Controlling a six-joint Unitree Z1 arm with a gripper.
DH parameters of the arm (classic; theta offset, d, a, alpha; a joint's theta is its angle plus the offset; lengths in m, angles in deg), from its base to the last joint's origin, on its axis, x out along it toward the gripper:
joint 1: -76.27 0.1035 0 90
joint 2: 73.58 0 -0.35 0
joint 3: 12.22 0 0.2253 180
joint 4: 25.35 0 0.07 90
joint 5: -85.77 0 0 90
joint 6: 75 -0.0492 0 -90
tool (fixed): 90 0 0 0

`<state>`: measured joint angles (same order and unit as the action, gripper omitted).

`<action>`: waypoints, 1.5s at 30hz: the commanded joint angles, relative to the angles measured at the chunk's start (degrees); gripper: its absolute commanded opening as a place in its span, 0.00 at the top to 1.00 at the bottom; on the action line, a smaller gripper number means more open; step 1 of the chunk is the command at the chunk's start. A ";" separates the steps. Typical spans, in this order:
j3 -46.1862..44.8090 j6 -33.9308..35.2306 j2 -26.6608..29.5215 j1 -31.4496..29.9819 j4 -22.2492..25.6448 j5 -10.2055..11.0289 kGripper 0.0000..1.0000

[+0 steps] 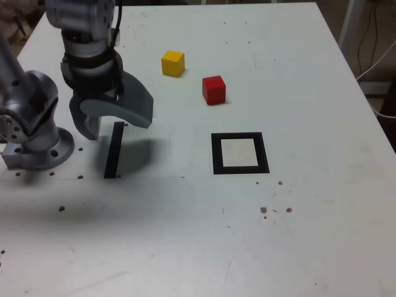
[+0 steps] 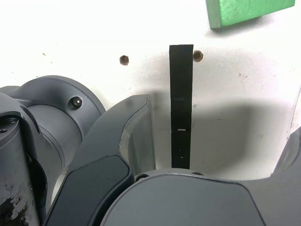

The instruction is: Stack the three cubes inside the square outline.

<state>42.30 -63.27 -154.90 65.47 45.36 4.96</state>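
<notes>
Exterior view: the end effector (image 1: 111, 120) hangs spread wide and empty over the black strip (image 1: 114, 150). The yellow cube (image 1: 173, 63) and red cube (image 1: 213, 90) sit at eleven o'clock from the square outline (image 1: 240, 153). They look light and rigid; pinch opposite flat faces.

**Two cameras: one high and wide, one close on the wrist**

The exterior view looks down at a slant from above the white table (image 1: 322, 235), far enough back to take in the arm's base (image 1: 37, 145) and most of the tabletop. The wrist view sits just behind the gripper (image 2: 216, 141), facing down, very near the surface. Both share the narrow black strip (image 1: 114, 150) (image 2: 181, 103) — little else.
</notes>
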 commanded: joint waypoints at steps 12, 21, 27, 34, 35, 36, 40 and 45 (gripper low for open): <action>0.17 0.05 -0.22 -0.02 -0.08 0.12 0.00; 0.12 0.05 0.02 -0.02 -0.08 0.12 0.00; 0.05 0.05 0.29 -0.02 0.00 0.18 0.00; 2.02 -1.16 2.26 -0.02 3.86 4.95 0.00; 2.72 -1.64 2.49 0.00 4.71 5.48 0.00; 3.51 -2.18 2.65 0.16 5.64 5.77 0.00; 8.05 -6.07 2.46 2.87 9.58 6.45 0.00; 14.54 -11.52 1.96 6.99 12.07 6.64 0.00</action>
<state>55.23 -73.94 -152.57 71.73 57.12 11.44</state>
